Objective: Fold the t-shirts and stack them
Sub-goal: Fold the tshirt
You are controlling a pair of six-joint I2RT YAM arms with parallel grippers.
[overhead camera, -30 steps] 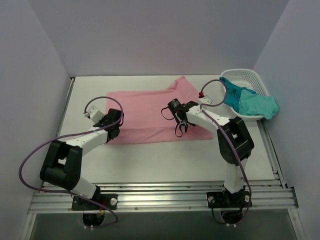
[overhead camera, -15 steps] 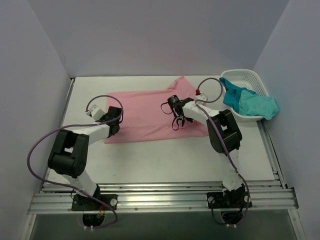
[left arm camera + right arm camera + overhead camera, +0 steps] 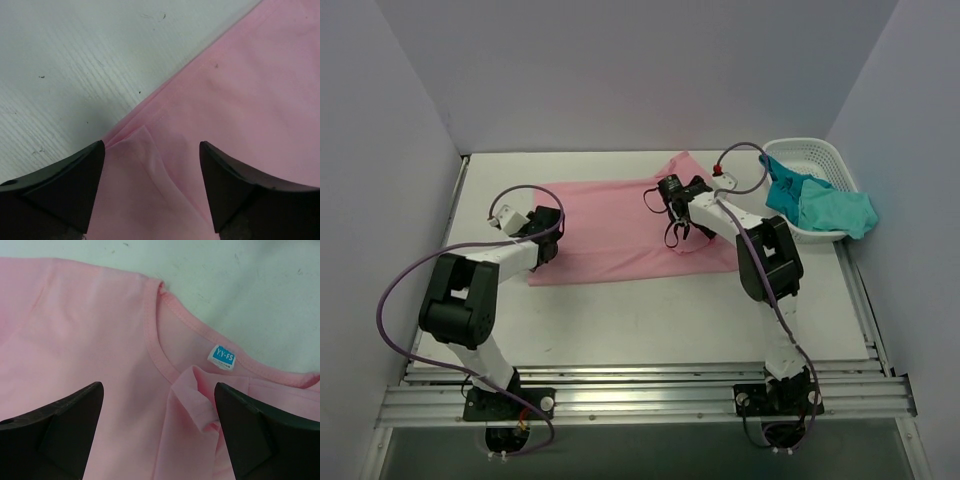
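Pink shirt: a plain, light pink t-shirt of thin soft fabric [image 3: 620,235] lies spread out on the white table [image 3: 650,310], with one sleeve pointing away from the arms.
Other shirts: teal and turquoise t-shirts [image 3: 820,205] are heaped in a white plastic lattice basket [image 3: 800,146], well to the right of the pink shirt. One hangs over the rim.
Left gripper: the left gripper [image 3: 150,150] is over the pink shirt's left edge, with its jaws spread wide and holding nothing. A small raised fold of cloth lies under the gap.
Right gripper: the right gripper [image 3: 157,390] is over the pink shirt's ribbed collar [image 3: 155,350], near a small blue size tag [image 3: 222,358]. Its jaws are also apart and empty.
Contact: it is unclear whether either gripper's fingertips touch the cloth.
Handling: the pink shirt is probably light, limp and not fragile. It should sag, wrinkle and let its layers slide when lifted.
Where to hold: pinching the doubled left edge and the thicker collar or a shoulder seam looks best, taking all layers together.
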